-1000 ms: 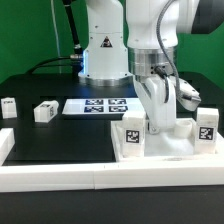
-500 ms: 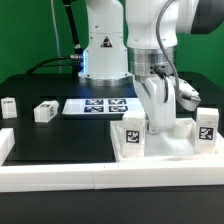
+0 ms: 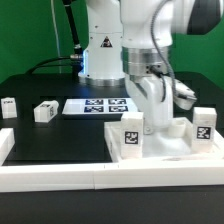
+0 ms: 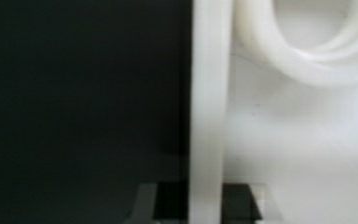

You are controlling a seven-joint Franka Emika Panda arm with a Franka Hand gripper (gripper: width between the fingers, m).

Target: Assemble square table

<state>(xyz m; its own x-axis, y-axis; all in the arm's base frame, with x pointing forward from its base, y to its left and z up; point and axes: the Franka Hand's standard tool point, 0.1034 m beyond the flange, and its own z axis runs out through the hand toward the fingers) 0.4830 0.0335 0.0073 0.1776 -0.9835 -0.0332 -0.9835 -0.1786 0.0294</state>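
In the wrist view you see the gripper [image 4: 206, 203] clamped on the rim of the square top [image 4: 300, 150]. Only the exterior view shows a loose leg [image 3: 45, 111].

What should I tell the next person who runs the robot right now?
End effector: down low, shut on the rim of the table top.
Table top: lying by the wall, on the exterior view's right.
Two loose legs: on the table at the exterior view's left. The others stand upright in the top's corners.
Done: top grasped.
Left: probably two legs to fit; the other two look fitted already.
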